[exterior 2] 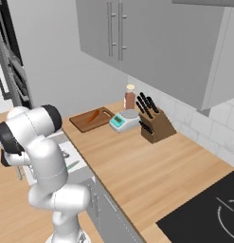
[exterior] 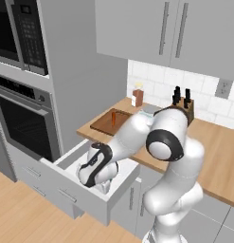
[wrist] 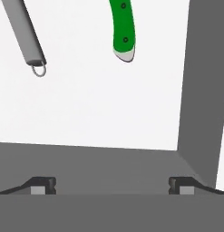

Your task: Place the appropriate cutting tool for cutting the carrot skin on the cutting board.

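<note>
My gripper [wrist: 113,186] hangs open inside the open drawer [exterior: 66,189], its two dark fingertips [wrist: 43,185] wide apart with nothing between them. On the drawer's white floor ahead lies the cutting tool [wrist: 25,31], a slim grey handle ending in a small ring, at the upper left of the hand view. The gripper is apart from it. The reddish-brown cutting board [exterior: 102,126] [exterior 2: 80,124] lies on the counter above the drawer. The small orange carrot [exterior: 113,118] [exterior 2: 93,116] rests on it.
A green-handled knife [wrist: 122,27] lies in the drawer beside the peeler. The grey drawer wall [wrist: 202,90] stands close on the right of the hand view. A knife block [exterior 2: 156,126], a scale [exterior 2: 123,121] and a jar [exterior 2: 130,98] stand beyond the board. The wall oven [exterior: 23,123] is left of the drawer.
</note>
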